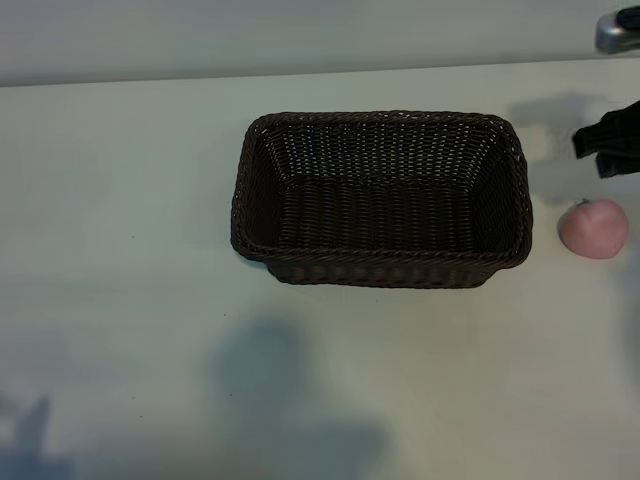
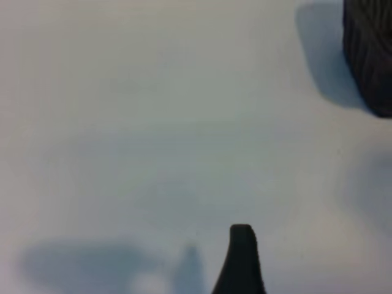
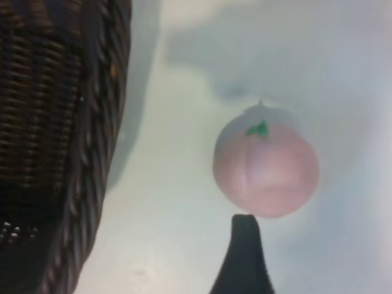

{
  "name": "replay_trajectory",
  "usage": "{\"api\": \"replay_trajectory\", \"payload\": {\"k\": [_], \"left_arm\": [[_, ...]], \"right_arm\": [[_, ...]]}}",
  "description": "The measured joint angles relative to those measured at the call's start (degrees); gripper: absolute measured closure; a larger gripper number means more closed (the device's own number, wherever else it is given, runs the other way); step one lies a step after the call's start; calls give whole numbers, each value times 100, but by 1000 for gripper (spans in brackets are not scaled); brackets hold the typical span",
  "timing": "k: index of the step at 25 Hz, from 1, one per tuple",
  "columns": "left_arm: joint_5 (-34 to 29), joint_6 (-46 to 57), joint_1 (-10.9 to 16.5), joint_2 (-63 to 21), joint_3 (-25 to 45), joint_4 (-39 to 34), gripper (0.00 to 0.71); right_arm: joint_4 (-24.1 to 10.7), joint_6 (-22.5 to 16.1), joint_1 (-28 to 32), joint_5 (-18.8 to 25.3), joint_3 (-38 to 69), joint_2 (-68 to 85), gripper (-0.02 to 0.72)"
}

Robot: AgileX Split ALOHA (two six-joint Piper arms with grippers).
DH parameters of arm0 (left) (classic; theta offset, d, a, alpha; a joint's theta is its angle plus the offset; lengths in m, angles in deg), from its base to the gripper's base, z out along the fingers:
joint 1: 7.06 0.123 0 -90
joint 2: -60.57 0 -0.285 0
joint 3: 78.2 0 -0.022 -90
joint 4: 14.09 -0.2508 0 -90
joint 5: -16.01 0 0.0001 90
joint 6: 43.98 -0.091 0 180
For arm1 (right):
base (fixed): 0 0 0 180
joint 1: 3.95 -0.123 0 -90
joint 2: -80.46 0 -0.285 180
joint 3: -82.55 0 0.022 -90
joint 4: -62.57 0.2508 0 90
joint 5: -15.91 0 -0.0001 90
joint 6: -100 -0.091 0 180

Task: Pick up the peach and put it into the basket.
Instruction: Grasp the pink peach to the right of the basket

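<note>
The peach (image 1: 593, 229), pale pink with a small green stem, lies on the white table just right of the basket (image 1: 385, 262), apart from it. The dark-brown wicker basket has nothing in it. My right gripper (image 1: 610, 145) hovers behind the peach at the right edge of the exterior view. In the right wrist view its one visible fingertip (image 3: 245, 222) stands close by the peach (image 3: 266, 168), with nothing in its grip and the basket wall (image 3: 92, 122) alongside. My left arm is outside the exterior view; its fingertip (image 2: 242, 237) hangs over bare table, a basket corner (image 2: 370, 55) far off.
The white table (image 1: 130, 200) ends at a back edge along the top of the exterior view. A grey metal part (image 1: 615, 30) shows in the top right corner. Arm shadows fall on the table in front of the basket and at the front left.
</note>
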Motion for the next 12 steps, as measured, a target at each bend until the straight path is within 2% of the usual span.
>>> {"api": "replay_trajectory", "payload": {"k": [12], "left_arm": [[-22,0,-10,-31,44,0,112]], "right_arm": [[11,0,0,-610,-4,-1222,141]]}}
